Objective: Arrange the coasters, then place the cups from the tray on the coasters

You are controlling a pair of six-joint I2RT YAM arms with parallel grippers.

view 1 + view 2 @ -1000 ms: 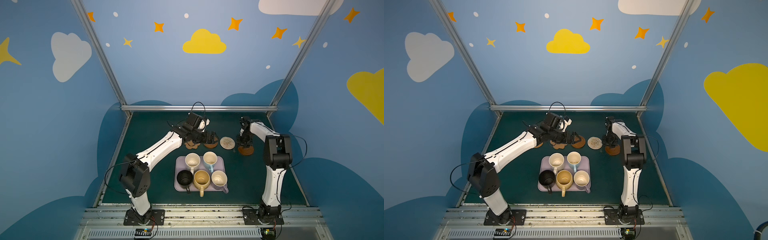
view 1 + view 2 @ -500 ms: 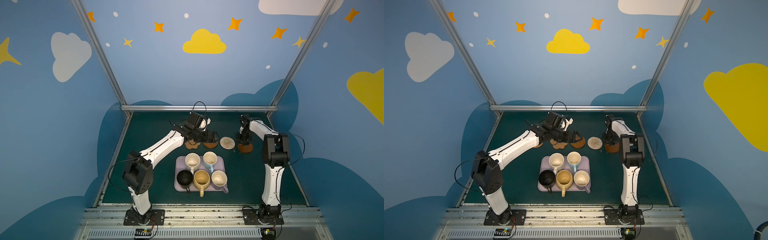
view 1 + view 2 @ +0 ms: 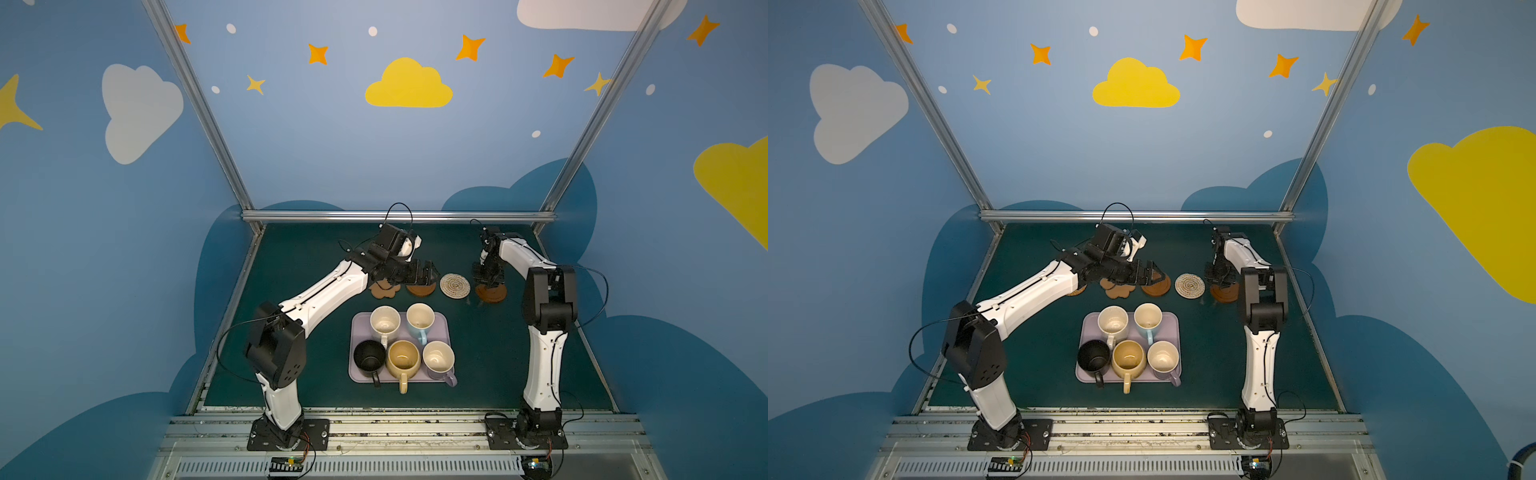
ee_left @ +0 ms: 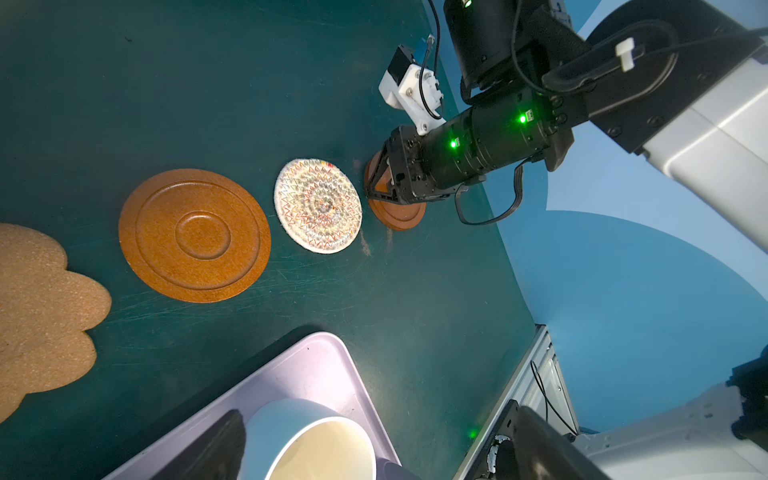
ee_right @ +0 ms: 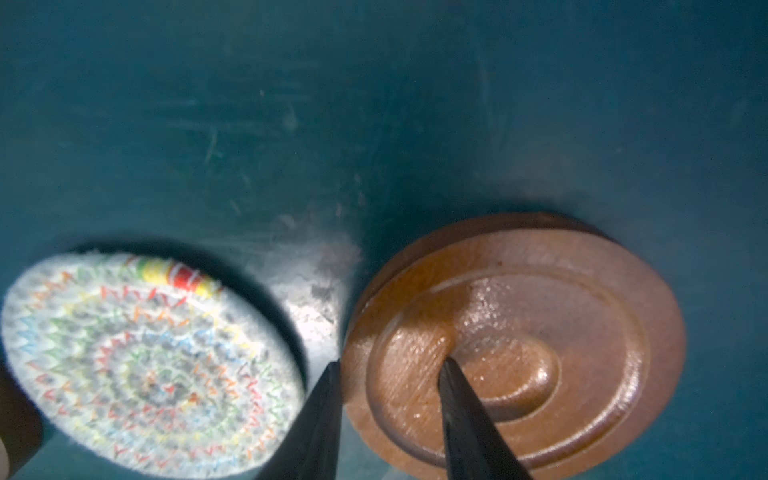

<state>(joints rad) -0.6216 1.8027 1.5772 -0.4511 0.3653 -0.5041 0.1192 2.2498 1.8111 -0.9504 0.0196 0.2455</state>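
My right gripper (image 5: 390, 368), jaws narrow, pinches the rim of a brown ringed wooden coaster (image 5: 582, 332), just beside the pale woven coaster (image 5: 145, 361). My left gripper (image 3: 424, 272) hangs wide open above the second wooden coaster (image 4: 194, 235). Five cups (image 3: 403, 357) stand on the lilac tray (image 3: 442, 330), well apart from both grippers.

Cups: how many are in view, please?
5, all on the tray: cream cup and light blue cup in the far row; black cup, mustard cup, lilac cup in the near row. None seems hidden.
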